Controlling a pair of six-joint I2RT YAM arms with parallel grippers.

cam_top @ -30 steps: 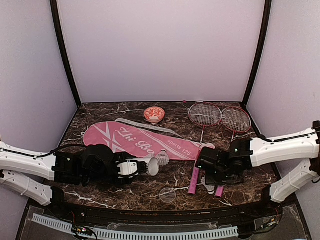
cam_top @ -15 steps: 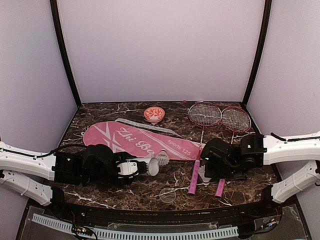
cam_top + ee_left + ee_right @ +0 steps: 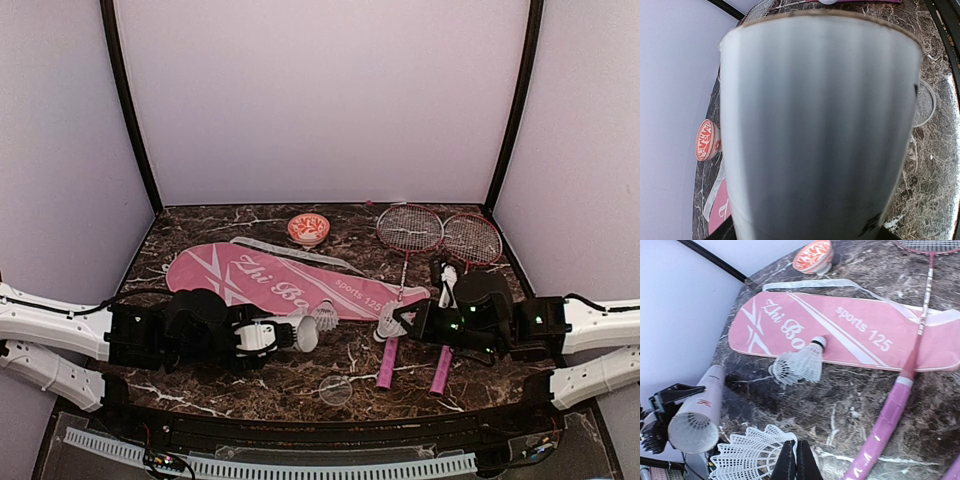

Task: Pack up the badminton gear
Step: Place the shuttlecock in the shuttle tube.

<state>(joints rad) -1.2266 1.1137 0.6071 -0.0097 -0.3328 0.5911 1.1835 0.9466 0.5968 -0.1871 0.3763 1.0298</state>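
Near the front of the surface [image 3: 200, 385], between the two arms, we have the loading of the tube [image 3: 702, 400] under way. The left fingers [image 3: 672, 392] clamp the tube and hold it roughly level above the marble, its open mouth turned toward the right arm, with what looks like a feather skirt already inside. The right fingers [image 3: 789, 464] are pinched fully together on the rim of a shuttlecock [image 3: 752, 455], near the mouth but apart from it. A second shuttlecock [image 3: 800, 362] lies on its side on the lower edge of the cover [image 3: 855, 335], just beyond the mouth. The two rackets [image 3: 408, 228] lie to the right, their pink handles reaching under the right arm. A clear cap [image 3: 335, 390] sits alone near the front edge. We judge the grip to be the weak point: so thin a pinch on the skirt could crush or shed feathers, or let the shuttlecock swing or drop as the arm moves in. We cannot tell which way its cork points, and if it meets the mouth skirt-first or off-axis it may catch on the rim and jam. A hard push could also shove the tube back through the left fingers. A low approach might knock the second shuttlecock along the cover.
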